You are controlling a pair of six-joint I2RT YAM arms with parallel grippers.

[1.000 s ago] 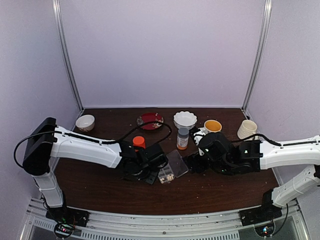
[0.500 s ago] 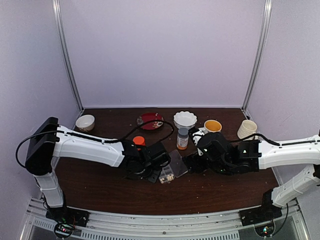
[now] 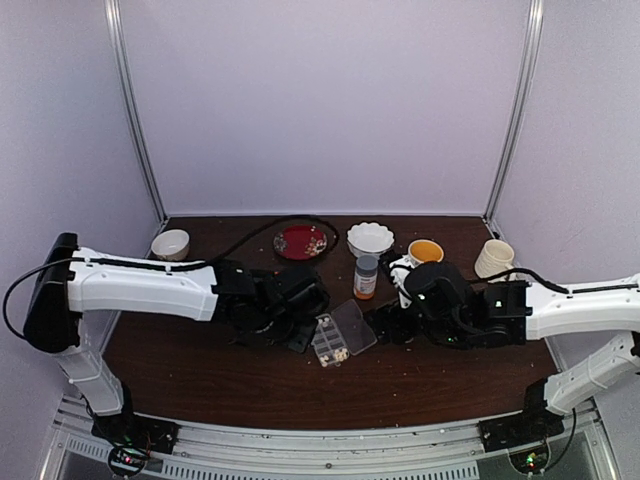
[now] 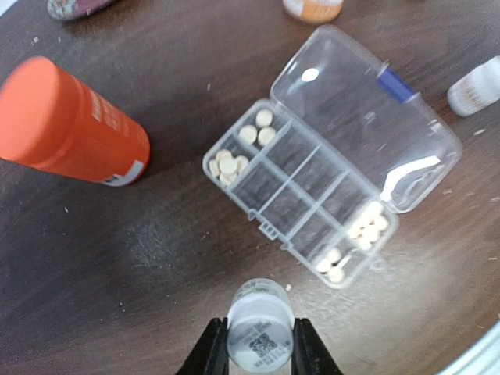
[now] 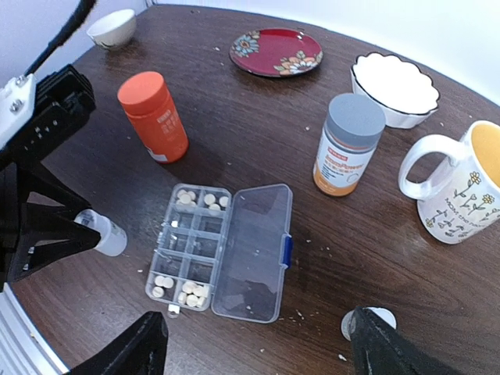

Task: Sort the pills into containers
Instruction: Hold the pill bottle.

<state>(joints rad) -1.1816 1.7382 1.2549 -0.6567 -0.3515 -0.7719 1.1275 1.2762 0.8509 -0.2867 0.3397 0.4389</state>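
Note:
The clear pill box [image 4: 301, 205] lies on the dark table with its hinged lid [image 4: 367, 117] folded open to the right. Pale pills [image 4: 228, 162] fill cells at one end, and more pills [image 4: 367, 228] sit at the other end; the middle cells look bare. Just short of the box, my left gripper [image 4: 259, 332] is shut on a small white bottle [image 4: 260, 312]. The right wrist view shows the same box [image 5: 190, 251] from above. My right gripper [image 5: 258, 359] hangs open and wide above the box's near end, holding nothing.
An orange-red bottle [image 5: 154, 117] stands left of the box; a grey-capped bottle [image 5: 348, 144] stands behind the lid. A second small white bottle [image 5: 369, 322] is by my right finger. A mug [image 5: 461, 183], white bowl [image 5: 394, 82], red plate [image 5: 276, 51] and small bowl [image 5: 112, 27] lie farther back.
The left jaws have narrowed onto the small white bottle. The left arm has risen a little, hiding the orange-red bottle from above. The right arm has barely moved.

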